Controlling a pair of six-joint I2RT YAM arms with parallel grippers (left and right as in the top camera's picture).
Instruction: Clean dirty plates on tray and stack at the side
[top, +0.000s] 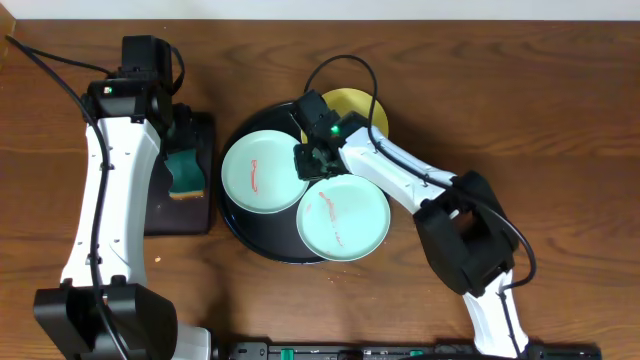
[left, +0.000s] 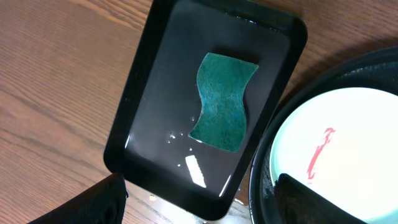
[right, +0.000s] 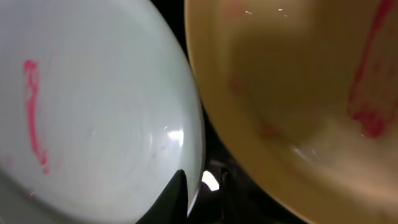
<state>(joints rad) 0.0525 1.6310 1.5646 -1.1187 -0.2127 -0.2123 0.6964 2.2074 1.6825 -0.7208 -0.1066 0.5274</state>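
Observation:
Three plates lie on the round black tray (top: 238, 214): a mint plate (top: 258, 175) at left, a second mint plate (top: 343, 220) at front right, and a yellow plate (top: 358, 105) at the back. All three carry red smears. My right gripper (top: 318, 160) sits at the left mint plate's right rim. In the right wrist view its jaws (right: 202, 186) straddle that rim, one finger on the mint plate (right: 93, 112), the yellow plate (right: 298, 93) alongside. My left gripper (left: 202, 208) hangs open over the small rectangular tray, holding nothing.
A green sponge (left: 224, 102) lies in the wet black rectangular tray (left: 155, 112), just left of the round tray's rim (left: 264, 162). In the overhead view the sponge (top: 185, 172) is partly hidden under the left arm. Bare wooden table surrounds both trays.

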